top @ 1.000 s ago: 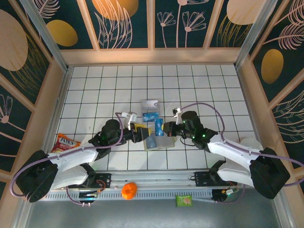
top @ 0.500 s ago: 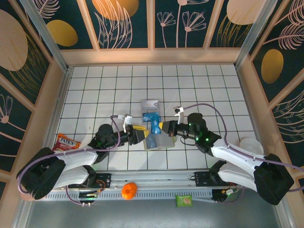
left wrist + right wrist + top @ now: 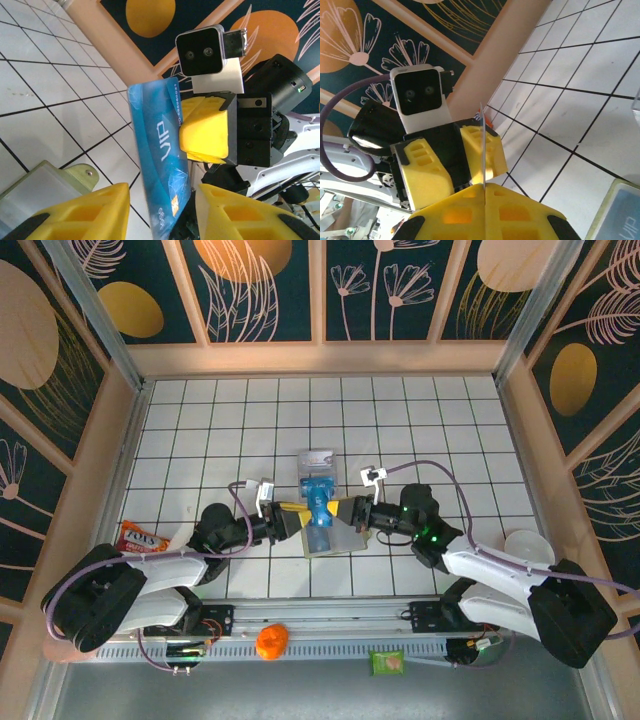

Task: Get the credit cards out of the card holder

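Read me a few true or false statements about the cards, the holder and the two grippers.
The right gripper grips the blue card. True.
The blue card lies flat in the card holder. False: it is held up in the air.
The left gripper has a finger on each side of the blue card. True.
The pale card is inside the card holder. False: it lies in the clear plastic box beyond it.

A robotics lab cell: white gridded tabletop (image 3: 200,420) walled by flower-printed panels (image 3: 260,290), robot arms (image 3: 150,575) bolted along its edge.
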### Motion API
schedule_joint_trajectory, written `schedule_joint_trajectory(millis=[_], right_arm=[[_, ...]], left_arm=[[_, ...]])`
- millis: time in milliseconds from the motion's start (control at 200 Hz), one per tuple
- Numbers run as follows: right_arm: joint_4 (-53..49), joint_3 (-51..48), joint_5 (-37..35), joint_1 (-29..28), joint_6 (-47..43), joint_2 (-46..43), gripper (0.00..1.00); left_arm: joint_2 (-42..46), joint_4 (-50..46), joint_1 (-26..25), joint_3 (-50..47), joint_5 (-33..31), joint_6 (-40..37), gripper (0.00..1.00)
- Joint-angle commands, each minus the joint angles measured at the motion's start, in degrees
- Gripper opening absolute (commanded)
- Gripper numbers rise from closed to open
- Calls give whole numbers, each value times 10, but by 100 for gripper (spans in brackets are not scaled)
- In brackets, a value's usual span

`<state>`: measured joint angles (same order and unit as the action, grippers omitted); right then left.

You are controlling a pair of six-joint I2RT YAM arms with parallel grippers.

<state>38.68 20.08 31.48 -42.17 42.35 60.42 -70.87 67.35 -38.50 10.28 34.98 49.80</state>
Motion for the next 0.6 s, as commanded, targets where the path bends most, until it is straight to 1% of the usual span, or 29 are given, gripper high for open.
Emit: schedule_joint_trajectory(millis=[0,140,230,420,595], right_arm=[[47,-1,7,-9,4,13,0],[58,1,-3,-13,8,34,0],[56,5,-14,-13,8,44,0],[45,9,-43,-13,9,49,0],[45,23,-41,-15,6,63,0]], left_arm=[[7,44,5,-7,16,13,34],[11,52,5,0,26,29,23],[15,46,5,3,25,32,20],[22,23,5,4,24,31,19],[13,5,5,7,17,28,10]])
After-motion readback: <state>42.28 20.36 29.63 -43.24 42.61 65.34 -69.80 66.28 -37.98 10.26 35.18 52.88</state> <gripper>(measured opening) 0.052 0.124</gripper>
